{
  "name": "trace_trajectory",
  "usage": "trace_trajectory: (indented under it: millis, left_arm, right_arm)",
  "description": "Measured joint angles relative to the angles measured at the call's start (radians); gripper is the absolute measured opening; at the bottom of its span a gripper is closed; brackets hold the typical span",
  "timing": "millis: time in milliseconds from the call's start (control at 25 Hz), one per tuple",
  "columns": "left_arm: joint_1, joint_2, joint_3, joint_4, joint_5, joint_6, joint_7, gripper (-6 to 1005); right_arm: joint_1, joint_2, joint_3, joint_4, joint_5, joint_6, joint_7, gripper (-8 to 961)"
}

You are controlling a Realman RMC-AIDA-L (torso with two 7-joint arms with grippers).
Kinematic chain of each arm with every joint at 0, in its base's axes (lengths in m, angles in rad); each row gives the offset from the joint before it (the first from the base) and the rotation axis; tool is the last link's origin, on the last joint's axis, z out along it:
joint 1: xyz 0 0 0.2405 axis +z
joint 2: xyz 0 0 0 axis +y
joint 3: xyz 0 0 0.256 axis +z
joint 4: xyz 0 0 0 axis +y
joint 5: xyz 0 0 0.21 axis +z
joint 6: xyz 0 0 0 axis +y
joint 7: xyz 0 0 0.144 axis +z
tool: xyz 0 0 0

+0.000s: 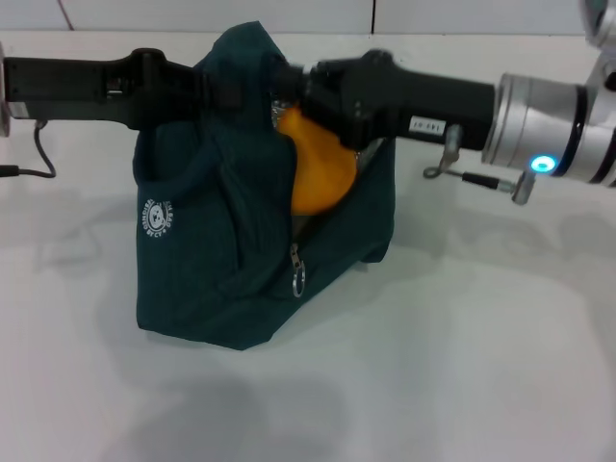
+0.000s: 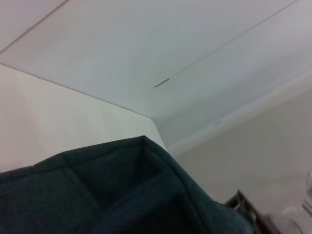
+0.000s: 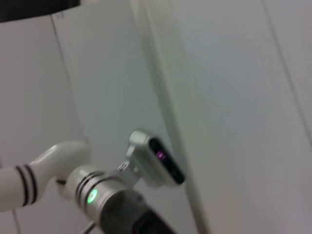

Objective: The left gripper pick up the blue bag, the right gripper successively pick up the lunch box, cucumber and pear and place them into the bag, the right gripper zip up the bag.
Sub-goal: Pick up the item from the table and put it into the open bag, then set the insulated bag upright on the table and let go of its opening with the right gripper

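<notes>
- Head view: blue bag [image 1: 207, 250] stands on the white desk [image 1: 481, 366], mouth gaping, held up at its top edge by the left gripper [image 1: 245, 91], whose arm reaches in level from my left.
- Left jaws are buried in the fabric, so I cannot tell their state; the upright bag suggests a grasp, but that is my reading only.
- Right gripper [image 1: 322, 106] comes in level from my right and is at the bag's mouth, jaws clenched around the upper part of the pear [image 1: 318, 168].
- Pear hangs in the opening, lower half between the bag's two sides, not yet let go.
- Lunch box and cucumber: not visible anywhere on the desk; I judge them already inside, though the interior is hidden from me.
- Step in hand, as I read it: the last item is going in.
- Next move calls for lowering the pear a little, releasing it, backing the right arm out clear of the fabric, then going for the zipper ring [image 1: 299, 282] hanging on the front.
- Left wrist view: a bag corner [image 2: 141, 195] against the wall, with part of the right arm at the lower right.
- Right wrist view: only the left arm's silver wrist [image 3: 97, 195] and the wall.
</notes>
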Motion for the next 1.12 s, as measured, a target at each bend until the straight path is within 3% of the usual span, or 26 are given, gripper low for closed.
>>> trace_trajectory:
  millis: [560,760,1000,1120]
  left_arm:
    - [0.001,0.001,0.0,-0.002,0.0,0.0,0.003,134]
    - [0.001,0.001,0.0,-0.002,0.0,0.0,0.003,135]
    - [0.002,0.001,0.0,-0.002,0.0,0.0,0.003,136]
    - [0.003,0.001,0.0,-0.002,0.0,0.001,0.004,137]
  right_arm:
    - [-0.009,0.004,-0.022,0.002,0.001,0.007,0.009,31]
    - [-0.03,0.003,-0.014,-0.003,0.012,0.001,0.009,79]
    - [-0.071,-0.002,0.005,-0.002,0.068,-0.018,0.002,335]
    - [-0.131,-0.003,0.069,0.003,0.087,-0.028,0.032,456]
